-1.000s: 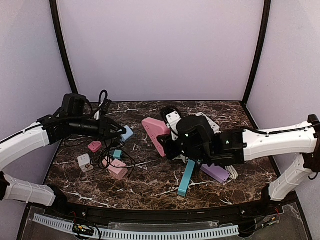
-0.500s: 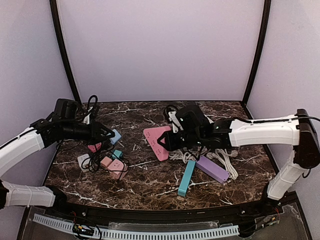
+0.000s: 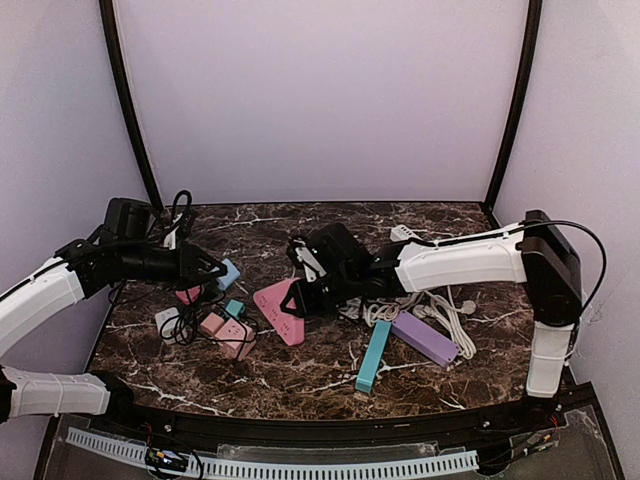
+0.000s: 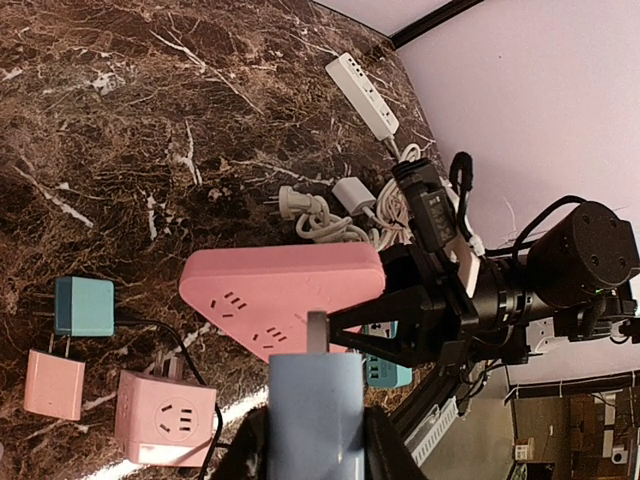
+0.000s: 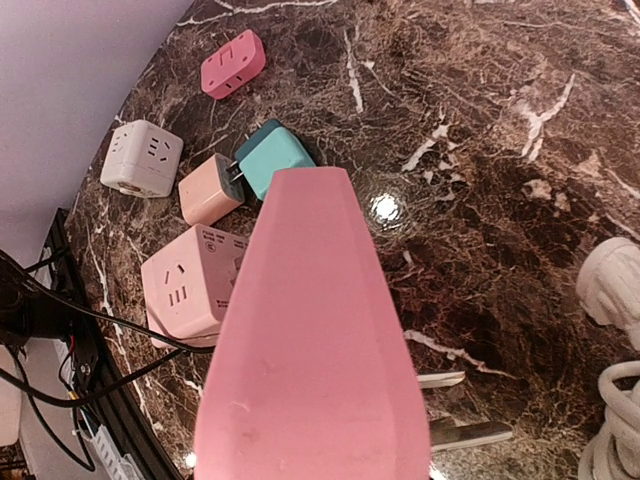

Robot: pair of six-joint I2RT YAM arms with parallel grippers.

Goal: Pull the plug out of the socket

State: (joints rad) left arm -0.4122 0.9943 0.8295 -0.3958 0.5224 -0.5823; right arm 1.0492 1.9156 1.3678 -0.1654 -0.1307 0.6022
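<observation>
Pull-off is being judged done: the blue plug is being clamped in the left hand, just beside the pink socket block, which is being gripped by the right hand. Setting down the socket block is being called for next. The right fingers behind the block are being hidden.

Over the middle of the table, the right gripper holds the socket; just left of it, the left gripper holds the plug. A cluster of adapters lies in front of the plug. Cables lie right of the socket, a power strip and a second strip in front of them.
</observation>
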